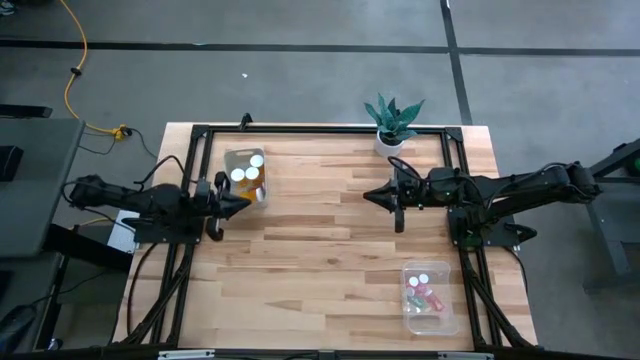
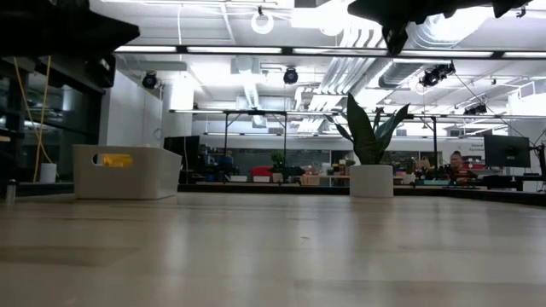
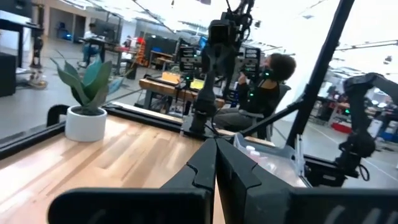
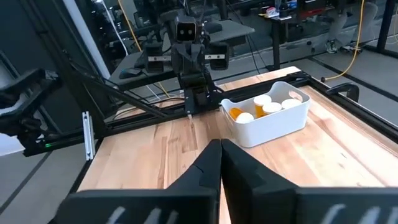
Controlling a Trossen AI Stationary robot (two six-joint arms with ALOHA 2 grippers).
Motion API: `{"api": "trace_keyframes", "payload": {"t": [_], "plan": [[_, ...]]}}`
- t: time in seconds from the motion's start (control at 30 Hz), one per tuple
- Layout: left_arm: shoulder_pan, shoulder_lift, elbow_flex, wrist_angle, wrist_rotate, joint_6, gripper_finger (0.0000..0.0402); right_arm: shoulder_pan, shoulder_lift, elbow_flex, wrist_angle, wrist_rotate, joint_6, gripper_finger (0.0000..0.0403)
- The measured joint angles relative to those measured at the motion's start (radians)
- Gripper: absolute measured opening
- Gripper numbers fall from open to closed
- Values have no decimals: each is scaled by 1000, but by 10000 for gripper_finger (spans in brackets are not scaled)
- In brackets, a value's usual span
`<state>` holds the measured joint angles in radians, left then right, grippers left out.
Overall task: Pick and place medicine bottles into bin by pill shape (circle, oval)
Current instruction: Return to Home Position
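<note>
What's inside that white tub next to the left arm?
Orange medicine bottles with white caps, about four, packed together in the white tub. Its wall hides their lower parts, so the pills and anything underneath cannot be seen.

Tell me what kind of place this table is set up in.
Most likely a robotics lab or workshop. There are exposed ceiling ducts and strip lights overhead, benches crowded with equipment beyond the table, and a person seated at a workstation.

A potted plant (image 1: 393, 124) stands far back on the wooden table (image 1: 330, 260); a yellow cable (image 1: 72, 60) crosses the floor (image 1: 300, 80).
</note>
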<state>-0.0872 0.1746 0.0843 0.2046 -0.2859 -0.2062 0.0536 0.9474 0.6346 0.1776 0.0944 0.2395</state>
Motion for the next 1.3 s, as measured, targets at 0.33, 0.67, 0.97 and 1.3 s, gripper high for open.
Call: {"api": "trace_keyframes", "payload": {"t": [0.33, 0.67, 0.97, 1.3], "plan": [[50, -172, -73, -125, 95, 21, 0, 0, 0, 0, -12, -41, 63, 1], [186, -170, -72, -191, 257, 39, 0, 0, -1, 0, -31, -99, 115, 0], [224, -167, -72, -193, 248, 19, 0, 0, -185, -128, -84, -128, 167, 0], [224, -167, -72, -193, 248, 18, 1, -34, -654, -411, -93, -102, 173, 0]]}}
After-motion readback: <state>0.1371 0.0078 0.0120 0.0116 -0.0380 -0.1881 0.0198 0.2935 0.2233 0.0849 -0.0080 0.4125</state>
